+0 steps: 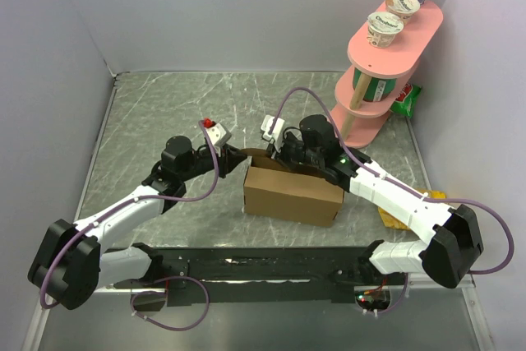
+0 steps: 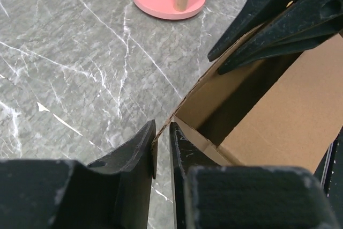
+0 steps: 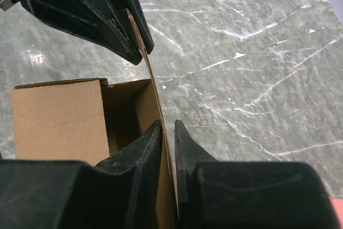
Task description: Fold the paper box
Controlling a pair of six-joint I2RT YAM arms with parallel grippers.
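Starting at 9 o'clock in the overhead view, the left arm reaches in from the near-left corner of the grey marbled tabletop [image 1: 164, 113]. Its left claw [image 1: 238, 156] meets the plain brown cardboard paper box [image 1: 292, 195] at the box's 10 o'clock corner. In the left wrist view its two black fingers [image 2: 140, 146] are drawn close together on a thin upright cardboard edge, so the claw is pinching the box wall and not spread around it. The paper box sits near the middle of the tabletop, a little toward 6 o'clock. Its near long wall is raised and its top is open, and both wrist views look down into a dark, hollow interior. At the box's 12 o'clock side the right claw [image 1: 275, 156] comes in from the right arm. Its wrist view shows the same thin panel running up between its narrowed fingers [image 3: 150, 143] toward the left claw's fingers further along. It too is pinching the far panel, though a sliver of gap may remain on one side. By my judgement the task is roughly midway. The sheet has been raised into a tray with standing walls, but the held panel is not folded down, no lid is closed, and tabs are presumably left to tuck. At about 2 o'clock from the box stands a pink tiered wooden stand [image 1: 386, 47] carrying round yoghurt cups [image 1: 385, 29], well apart from the work.
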